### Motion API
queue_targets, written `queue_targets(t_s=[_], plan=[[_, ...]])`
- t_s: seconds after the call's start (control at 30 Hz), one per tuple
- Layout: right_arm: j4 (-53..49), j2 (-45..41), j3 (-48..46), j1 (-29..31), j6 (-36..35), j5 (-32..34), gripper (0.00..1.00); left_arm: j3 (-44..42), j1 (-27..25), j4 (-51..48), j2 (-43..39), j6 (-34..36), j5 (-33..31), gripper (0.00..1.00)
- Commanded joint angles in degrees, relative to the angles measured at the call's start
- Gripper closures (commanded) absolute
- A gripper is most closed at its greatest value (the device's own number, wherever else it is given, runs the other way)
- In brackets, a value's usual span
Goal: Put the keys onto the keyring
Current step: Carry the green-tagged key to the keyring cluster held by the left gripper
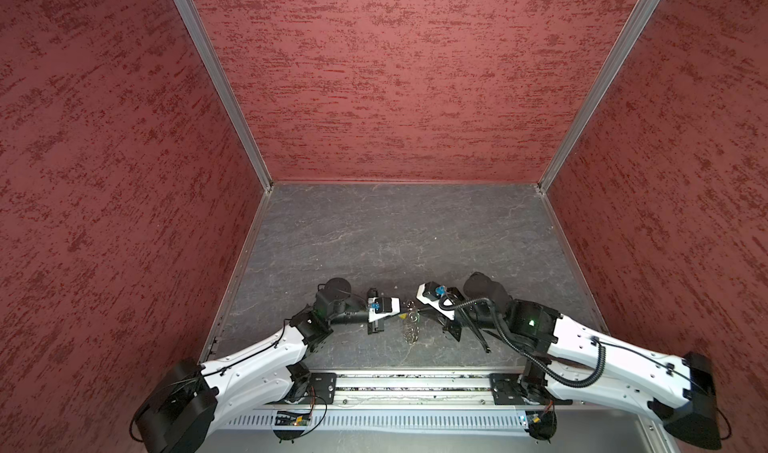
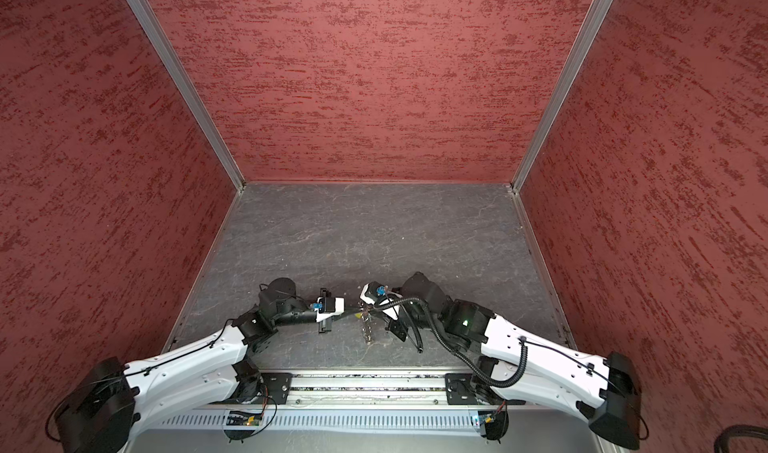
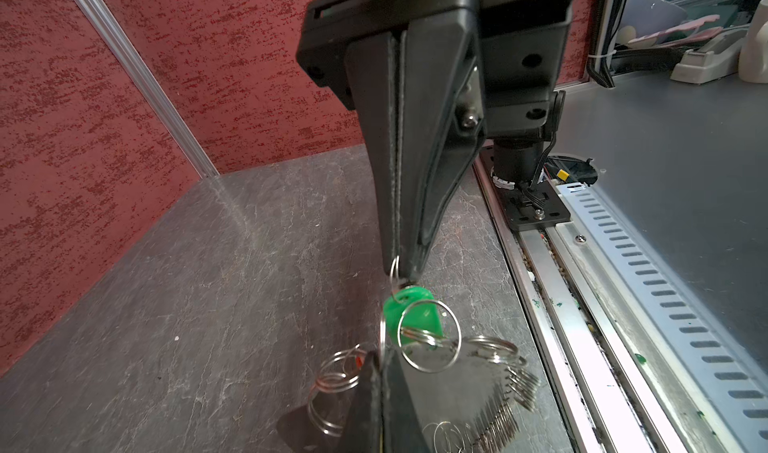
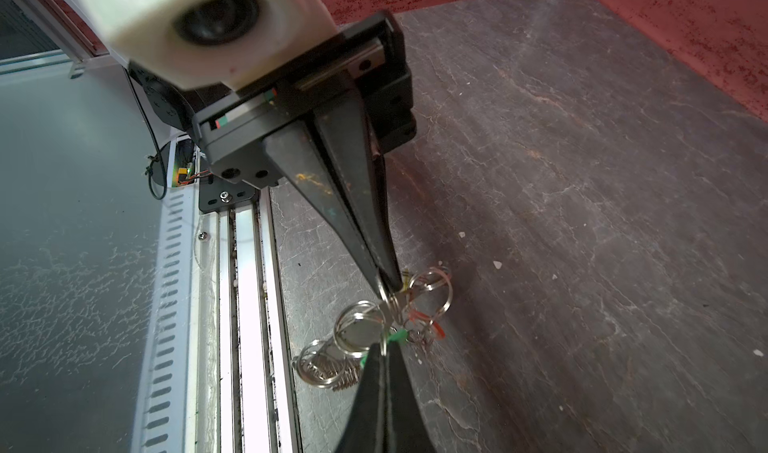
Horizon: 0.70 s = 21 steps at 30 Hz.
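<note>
Two pinches on keyring [image 3: 494, 349] | left tool [image 4: 384, 295], right tool [image 3: 400, 270] tips close | green key [image 3: 411, 309] between

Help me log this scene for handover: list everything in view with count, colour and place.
table: one, dark grey, enclosure floor.
walls: three, red, around it.
rail: one, silver, front edge.
keyring: one, silver, draped front-centre.
green key: one, green, on a ring.
red key: one, red, among rings, mostly hidden.
yellow key: one, yellow, sliver only.
left gripper: one, black, shut on keyring.
right gripper: one, black, shut on green key's ring.
</note>
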Motion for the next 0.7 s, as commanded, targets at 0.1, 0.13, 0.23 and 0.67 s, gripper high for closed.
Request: queue_targets(t_s=[0.1,0.13,0.23,0.67], plan=[[3.49,1.44,0.86,0.61,0.37,0.20,1.00,0.88,-1.23,-1.39,-0.50,1.55,-0.98,1.00],[3.75,1.53,0.88,0.61,0.44,0.60,1.00,0.99,-1.24,-1.69,-0.47,1.57,-0.63,1.00],[3.84,1.96,1.12,0.61,0.72,1.51,1.00,1.40,-1.27,-2.68,-0.58,1.51,1.23,1.00],[5.13,1.34,0.80,0.61,1.17,5.32,1.00,2.23,-1.49,-4.56,0.36,1.83,2.39,1.00]])
